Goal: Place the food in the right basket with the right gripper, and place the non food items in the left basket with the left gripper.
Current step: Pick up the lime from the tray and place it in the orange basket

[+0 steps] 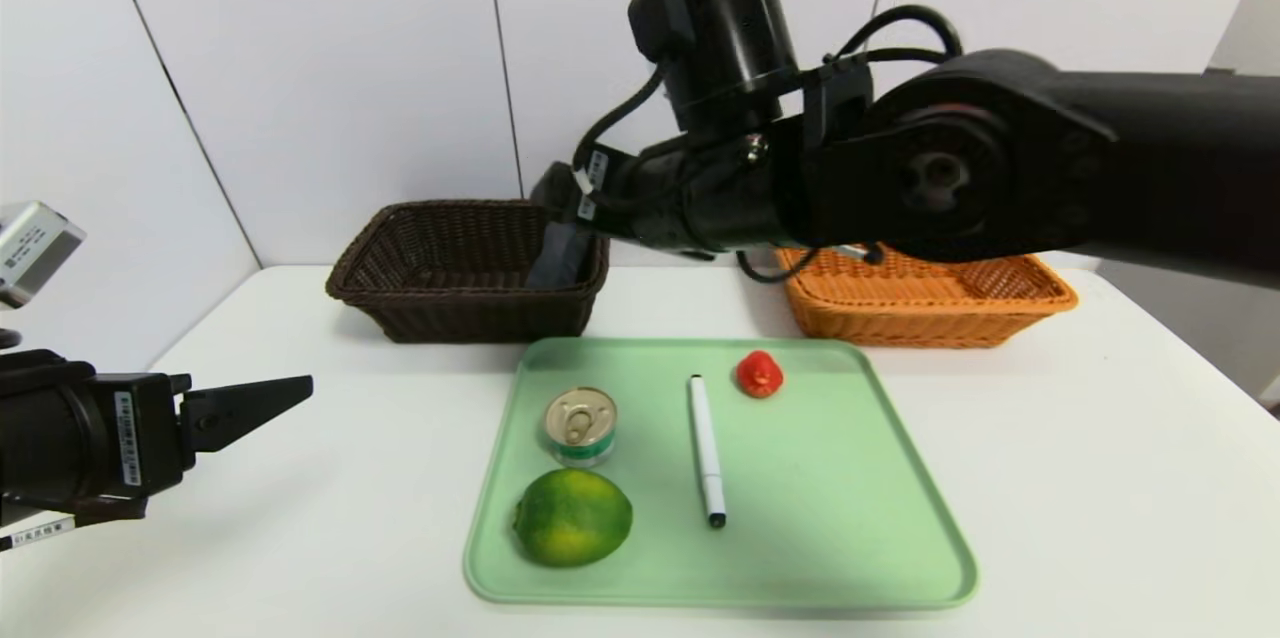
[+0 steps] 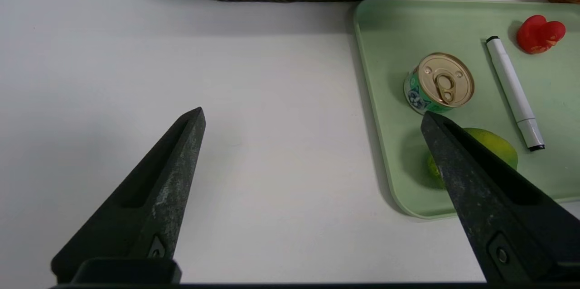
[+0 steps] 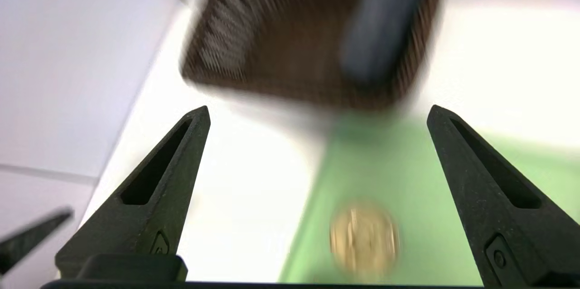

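Note:
The green citrus fruit (image 1: pixel 572 516), the tin can (image 1: pixel 580 426), the white marker pen (image 1: pixel 706 448) and the small red knobbly object (image 1: pixel 760 373) lie on a pale green tray (image 1: pixel 850 518). The rolled dark grey towel (image 1: pixel 558 258) leans inside the dark brown left basket (image 1: pixel 440 303). The orange right basket (image 1: pixel 920 318) stands behind the tray, partly hidden by my right arm. That arm reaches across in the air toward the dark basket. My right gripper (image 3: pixel 317 112) is open and empty, above the can (image 3: pixel 364 239). My left gripper (image 2: pixel 312 117) is open and empty, well above the table left of the tray.
The white table ends at a white panelled wall just behind both baskets. My raised right arm spans the space above the tray's far edge. Bare tabletop (image 2: pixel 226 98) lies between my left gripper and the tray (image 2: pixel 385 98).

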